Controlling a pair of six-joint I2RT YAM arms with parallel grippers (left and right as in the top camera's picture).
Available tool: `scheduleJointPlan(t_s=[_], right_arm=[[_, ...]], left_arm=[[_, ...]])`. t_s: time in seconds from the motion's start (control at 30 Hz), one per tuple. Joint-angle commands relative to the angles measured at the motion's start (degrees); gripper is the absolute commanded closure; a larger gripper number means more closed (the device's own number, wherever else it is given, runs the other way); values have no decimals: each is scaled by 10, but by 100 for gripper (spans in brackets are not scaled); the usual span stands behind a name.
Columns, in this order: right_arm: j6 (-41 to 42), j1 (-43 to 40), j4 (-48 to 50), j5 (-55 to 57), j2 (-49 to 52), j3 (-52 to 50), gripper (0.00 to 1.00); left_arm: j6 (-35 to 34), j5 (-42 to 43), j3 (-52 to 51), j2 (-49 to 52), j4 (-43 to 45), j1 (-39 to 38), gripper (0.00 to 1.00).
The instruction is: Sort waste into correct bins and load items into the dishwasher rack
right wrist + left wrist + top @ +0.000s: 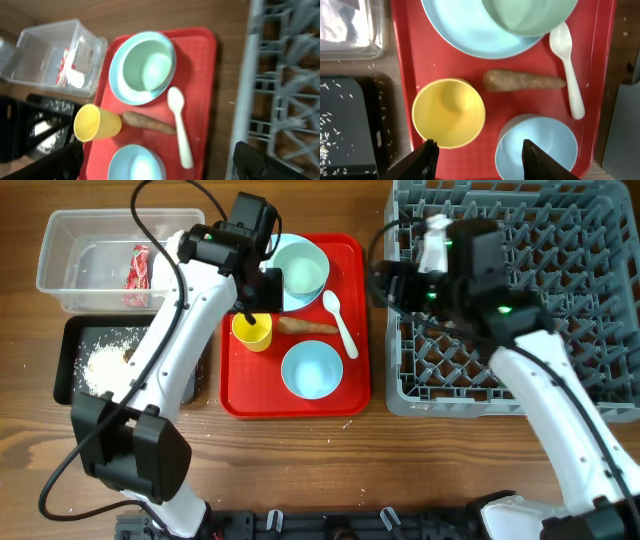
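Red tray (pixel 296 406) carrying plate (pixel 465 35) with bowl (pixel 530 15) on it, second bowl (pixel 311 369), yellow cup (pixel 448 112), spoon (pixel 570 70), brown stick (pixel 522 81), clear tub (pixel 70 240) holding wrapper (pixel 137 268), black tray (pixel 70 345) holding rice (pixel 105 362), rack (pixel 590 270) beside red tray, left gripper (pixel 477 152) half open over cup, right gripper (pixel 160 162) spread, nothing held.
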Motion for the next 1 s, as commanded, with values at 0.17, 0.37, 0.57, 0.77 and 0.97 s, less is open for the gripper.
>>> scheduleJointPlan(t_s=[0.17, 0.37, 0.57, 0.77, 0.97], right_arm=[[52, 121, -22, -5, 161, 10, 19], [82, 131, -74, -18, 256, 10, 26], [82, 148, -71, -39, 288, 10, 53], [106, 149, -74, -23, 288, 10, 96], [107, 148, -74, -26, 272, 10, 96]], left_arm=[[1, 13, 10, -14, 14, 123, 44], [1, 14, 10, -14, 40, 198, 22], [1, 13, 10, -13, 41, 205, 0], [1, 7, 10, -13, 43, 205, 0], [1, 7, 10, -13, 43, 205, 0]])
